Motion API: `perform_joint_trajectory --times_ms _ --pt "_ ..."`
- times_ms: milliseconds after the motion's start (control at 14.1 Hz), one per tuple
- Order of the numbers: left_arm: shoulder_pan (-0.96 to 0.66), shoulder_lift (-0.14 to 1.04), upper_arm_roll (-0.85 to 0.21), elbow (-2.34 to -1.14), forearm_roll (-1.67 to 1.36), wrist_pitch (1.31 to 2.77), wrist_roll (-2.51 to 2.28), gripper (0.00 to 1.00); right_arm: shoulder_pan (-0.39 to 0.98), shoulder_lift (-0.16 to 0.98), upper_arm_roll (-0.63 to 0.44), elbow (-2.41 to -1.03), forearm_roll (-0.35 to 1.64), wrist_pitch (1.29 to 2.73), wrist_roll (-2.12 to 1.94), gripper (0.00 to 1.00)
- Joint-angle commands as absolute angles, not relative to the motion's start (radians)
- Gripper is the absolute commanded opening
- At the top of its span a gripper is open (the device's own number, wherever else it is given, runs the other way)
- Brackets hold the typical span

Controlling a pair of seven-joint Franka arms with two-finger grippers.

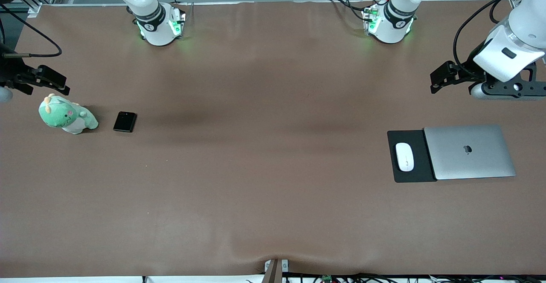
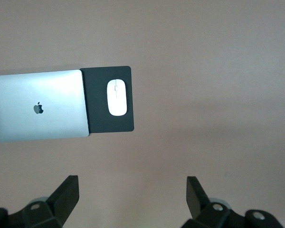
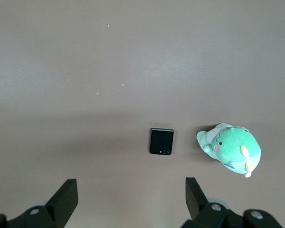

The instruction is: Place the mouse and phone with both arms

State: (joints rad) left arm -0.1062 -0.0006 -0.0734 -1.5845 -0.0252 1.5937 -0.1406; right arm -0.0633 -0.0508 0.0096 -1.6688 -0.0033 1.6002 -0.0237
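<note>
The mouse [image 1: 404, 156] lies flat on a black mouse pad [image 1: 410, 173] that touches a closed silver laptop [image 1: 469, 151], the pad partly tucked under the laptop's edge at the left arm's end of the bench [image 1: 264, 168]: an ordinary desk layout, which leaves the mouse's rounded back free from above. The left tool [image 1: 439, 78] hangs in the air well apart from it, over bare bench just short of the pad, fingers spread wide and holding nothing. In the left wrist view the mouse [image 2: 117, 97] sits well ahead of the spread fingertips [image 2: 69, 187].

The phone [image 1: 125, 121] lies flat on the bench at the right arm's end, just beside a green plush toy [image 1: 67, 114] (close, but apart). The right tool [image 1: 51, 80] hovers near the toy, also spread and empty; its wrist view shows the phone [image 3: 161, 141] ahead of the fingertips [image 3: 192, 187]. Neither object looks grasped yet, so I judge both approaches are still to come.
</note>
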Motion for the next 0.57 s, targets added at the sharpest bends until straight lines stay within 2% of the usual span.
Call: perform_joint_trajectory --times_ms 0,354,425,496 --pt "-0.104 0.003 -0.074 -1.578 -0.008 1.595 -0.12 1.0 -0.081 -0.068 0.015 -1.681 0.012 1.609 -0.028 1.0" --pt "-0.103 0.003 -0.072 -1.575 -0.008 1.595 -0.12 1.0 -0.097 -0.067 0.003 -1.678 0.003 1.603 -0.103 1.0" --pt "-0.103 0.003 -0.072 -1.575 -0.008 1.595 -0.12 1.0 -0.025 -0.069 -0.056 -1.674 -0.005 1.603 -0.103 1.0" --pt "-0.103 0.003 -0.072 -1.575 -0.008 1.595 -0.12 1.0 0.071 -0.069 -0.165 -1.667 -0.006 1.601 -0.103 1.0"
